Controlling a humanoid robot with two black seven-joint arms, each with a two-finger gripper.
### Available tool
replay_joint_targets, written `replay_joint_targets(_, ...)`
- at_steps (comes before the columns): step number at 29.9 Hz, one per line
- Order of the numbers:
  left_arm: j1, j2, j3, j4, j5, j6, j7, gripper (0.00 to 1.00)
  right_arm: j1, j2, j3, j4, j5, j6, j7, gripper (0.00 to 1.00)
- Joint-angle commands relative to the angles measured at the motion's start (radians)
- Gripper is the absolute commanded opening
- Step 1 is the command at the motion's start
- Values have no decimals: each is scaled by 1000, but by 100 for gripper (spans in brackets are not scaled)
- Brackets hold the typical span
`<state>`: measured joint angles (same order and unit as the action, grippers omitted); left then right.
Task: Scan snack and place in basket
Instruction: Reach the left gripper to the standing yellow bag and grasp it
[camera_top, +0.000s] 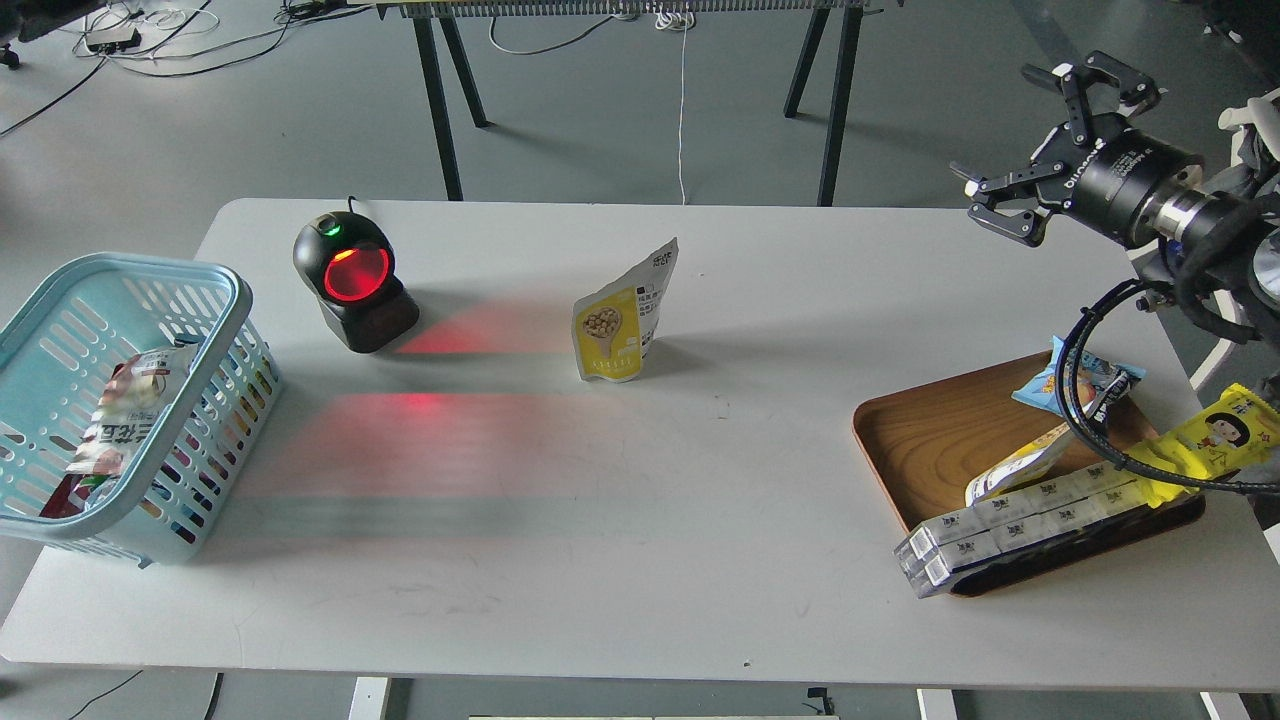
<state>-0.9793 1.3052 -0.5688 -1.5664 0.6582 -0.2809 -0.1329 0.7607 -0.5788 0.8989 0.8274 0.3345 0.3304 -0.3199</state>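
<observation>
standing flat glossy snack pouch (625, 312), slotted plastic basket (215, 290)

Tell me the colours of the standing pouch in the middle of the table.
The snack is yellow below and white on top, with a round picture of tan beans; head view shows it.

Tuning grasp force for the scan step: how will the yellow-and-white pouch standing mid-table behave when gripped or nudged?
The snack stands upright on a narrow base and leans a little, so a sideways nudge would likely tip it. Its thin, curled top edge suggests soft film that will probably flex rather than stay stiff. It looks light for its size. The right gripper is open, well clear.
</observation>
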Motion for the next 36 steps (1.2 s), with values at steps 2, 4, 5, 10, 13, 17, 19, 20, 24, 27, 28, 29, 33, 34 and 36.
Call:
replay_joint_targets(2, 1, 143, 23, -150, 57, -3, -2, 100, -66, 4, 26, 1, 0, 12, 107, 100)
replay_joint_targets(4, 1, 173, 26, -191, 69, -4, -1, 100, -72, 4, 26, 1, 0, 42, 108, 100)
replay_joint_targets(5, 1, 181, 32, -196, 86, -6, -1, 100, -72, 2, 26, 1, 0, 56, 108, 100)
replay_joint_targets(10, -1, 158, 40, -198, 262, -46, -1, 100, -75, 2, 21, 7, 0, 65, 107, 100)
replay_joint_targets(13, 2, 103, 50, -196, 438, -66, -1, 100, -75, 10, 21, -2, -2, 59, 107, 100)
replay_joint_targets(17, 2, 39, 128, -196, 668, -63, -1, 100, -81, 11, 15, -2, -2, 65, 108, 100)
replay_joint_targets(19, 2, -10, 153, -196, 783, -60, -1, 100, -96, 13, 20, -2, -2, 64, 113, 100)
replay_joint_targets(20, 2, -36, 156, -196, 829, -60, -1, 100, -100, 13, 21, -5, -2, 64, 114, 100)
replay_joint_targets(24, 2, -188, 161, -195, 1024, -72, 24, 100, -100, 13, 23, -7, -2, 65, 116, 100)
replay_joint_targets(27, 2, -315, 164, -187, 1158, -93, 93, 100, -101, 14, 26, -7, -2, 64, 119, 100)
replay_joint_targets(28, 1, -355, 164, -181, 1191, -106, 114, 100, -101, 14, 26, -7, -2, 64, 119, 100)
replay_joint_targets(29, -1, -407, 164, -175, 1230, -127, 139, 100, -101, 16, 28, -7, -2, 64, 121, 100)
replay_joint_targets(33, -5, -550, 164, -143, 1311, -208, 193, 100, -103, 16, 26, -7, -2, 62, 122, 100)
replay_joint_targets(34, -5, -579, 164, -130, 1330, -208, 206, 99, -103, 16, 26, -7, -2, 62, 122, 100)
replay_joint_targets(36, -5, -641, 164, -97, 1374, -208, 225, 99, -103, 16, 25, -7, -2, 62, 122, 100)
